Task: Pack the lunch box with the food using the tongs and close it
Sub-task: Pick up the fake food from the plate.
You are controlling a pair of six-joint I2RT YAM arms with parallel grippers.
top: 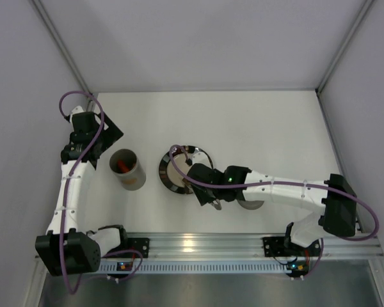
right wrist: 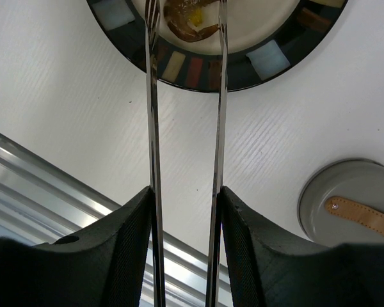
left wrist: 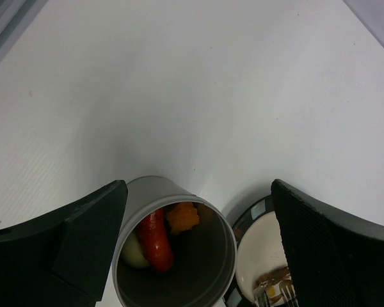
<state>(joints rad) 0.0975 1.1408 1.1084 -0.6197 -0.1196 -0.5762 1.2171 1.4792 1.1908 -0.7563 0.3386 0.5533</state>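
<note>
The lunch box (top: 127, 169), an open grey cylinder, stands left of the plate. Inside the lunch box (left wrist: 152, 190) lie a red sausage (left wrist: 155, 240), an orange piece (left wrist: 182, 217) and a white lump (left wrist: 133, 251). My left gripper (top: 109, 146) hangs open just beyond it, holding nothing; in its own view the left gripper (left wrist: 198, 192) straddles the rim without touching. My right gripper (right wrist: 185, 192) is shut on the tongs (right wrist: 152, 128). Their tips flank a brown and yellow food piece (right wrist: 189, 19) on the plate. The right gripper (top: 201, 185) sits at the plate's near edge.
The round black-rimmed plate (top: 168, 180) with a beige centre (left wrist: 256, 252) lies mid-table. The grey lid (right wrist: 352, 204) with its tan handle (right wrist: 361, 216) rests on the table to the plate's right, partly under the right arm (top: 251, 204). An aluminium rail (top: 198, 246) runs along the near edge.
</note>
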